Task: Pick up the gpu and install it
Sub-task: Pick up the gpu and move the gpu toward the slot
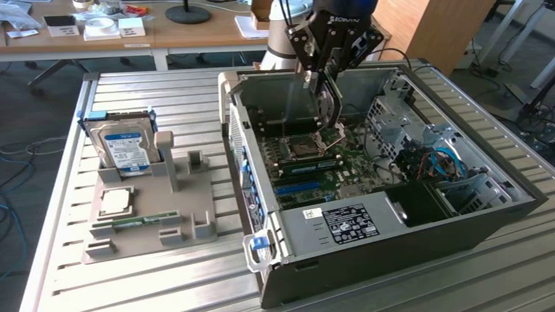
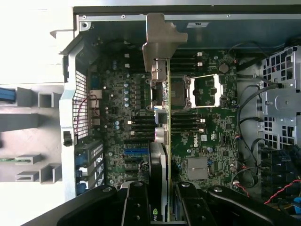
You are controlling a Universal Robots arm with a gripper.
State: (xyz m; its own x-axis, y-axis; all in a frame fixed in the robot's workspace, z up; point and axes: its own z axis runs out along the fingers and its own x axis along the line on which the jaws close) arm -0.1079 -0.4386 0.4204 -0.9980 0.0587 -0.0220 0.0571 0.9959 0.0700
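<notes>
Black two-finger gripper pinches the gpu, a thin dark card seen edge-on with a silver metal bracket, held upright over the green motherboard inside the open black-and-grey computer case. The wrist view reads "DELL" on the board. The exterior view adds a silver hard drive with a blue-white label, standing in a grey slotted fixture at that view's left.
</notes>
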